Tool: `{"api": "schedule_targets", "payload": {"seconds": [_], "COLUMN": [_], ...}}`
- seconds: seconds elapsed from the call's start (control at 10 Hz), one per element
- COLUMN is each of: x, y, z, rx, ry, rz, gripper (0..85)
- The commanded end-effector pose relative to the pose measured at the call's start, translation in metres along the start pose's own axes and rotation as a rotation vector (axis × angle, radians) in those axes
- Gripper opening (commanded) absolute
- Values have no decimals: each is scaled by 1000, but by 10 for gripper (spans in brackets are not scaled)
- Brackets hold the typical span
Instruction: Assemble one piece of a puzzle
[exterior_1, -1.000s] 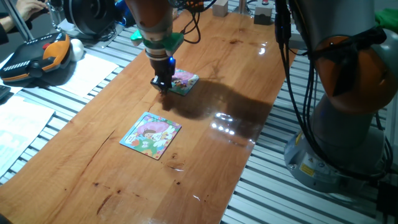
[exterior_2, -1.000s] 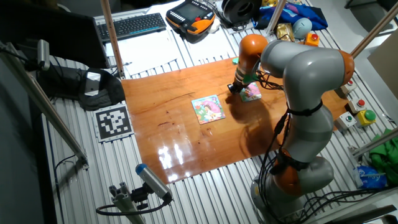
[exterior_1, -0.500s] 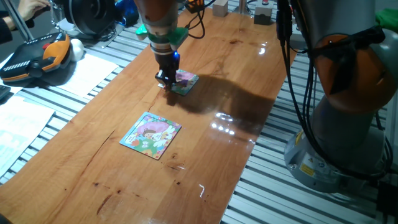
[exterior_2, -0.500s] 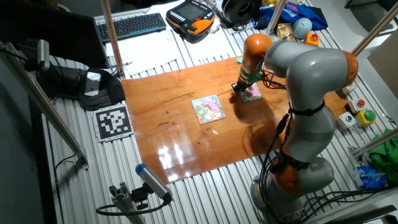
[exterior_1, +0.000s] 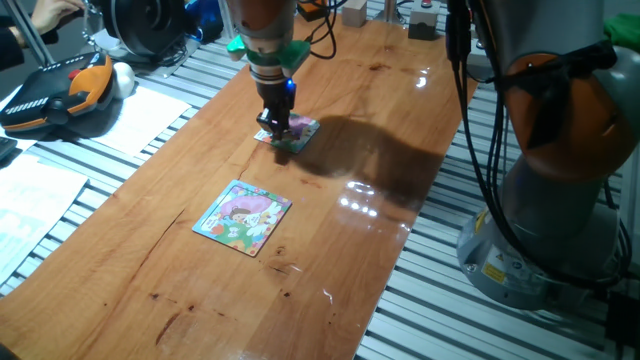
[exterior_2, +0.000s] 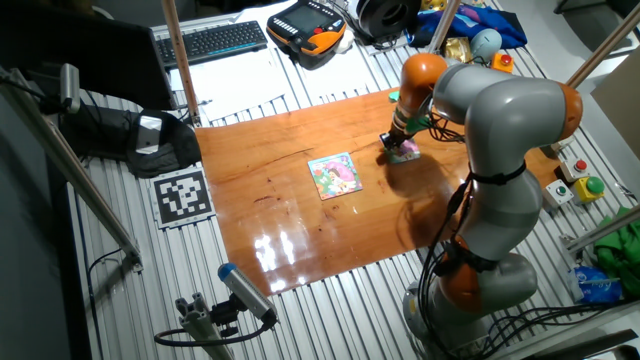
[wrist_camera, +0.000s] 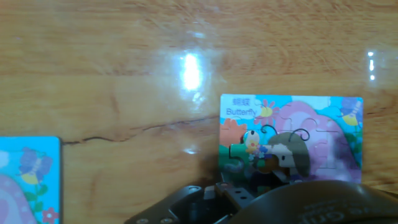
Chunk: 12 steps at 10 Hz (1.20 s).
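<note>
1. End effector (exterior_1: 281, 143) has shifted from the counter (exterior_1: 330, 230) beside the puzzle (exterior_1: 296, 131) to over its near edge, w/ tips low.
2. Opening can't be judged; fingers hidden in hand view.
3. The piece (wrist_camera: 247, 149) is apparently at the puzzle's left edge; whether gripped is unclear.
4. Prob. the seating step; bigger puzzle (exterior_1: 243, 216) untouched.

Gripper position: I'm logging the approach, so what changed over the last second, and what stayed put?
The gripper moved from the table just beside the small puzzle to over the puzzle's near edge, the arm shifting toward the table's far end. Whether it holds a piece is unclear. The small puzzle and the larger puzzle stayed put.
</note>
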<state>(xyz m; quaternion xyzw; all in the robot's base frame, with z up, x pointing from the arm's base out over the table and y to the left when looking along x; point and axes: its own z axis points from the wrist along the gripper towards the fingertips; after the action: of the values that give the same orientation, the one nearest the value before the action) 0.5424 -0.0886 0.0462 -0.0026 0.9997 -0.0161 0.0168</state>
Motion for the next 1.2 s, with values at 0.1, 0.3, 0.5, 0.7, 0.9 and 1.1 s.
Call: {"api": "schedule_targets", "payload": {"seconds": [0.1,0.3,0.5,0.7,0.9,1.1], "x": [3,6,10,12,14,16], "y": [-5,-10,-13,-15,-17,-18], "z": [2,2,4,6,6,9], "rx": [-2,-2,-1,-1,2,-3], "ry": [-2,4,7,7,7,7], "rz": [4,15,24,29,36,39], "gripper": [0,0,0,0,0,0]}}
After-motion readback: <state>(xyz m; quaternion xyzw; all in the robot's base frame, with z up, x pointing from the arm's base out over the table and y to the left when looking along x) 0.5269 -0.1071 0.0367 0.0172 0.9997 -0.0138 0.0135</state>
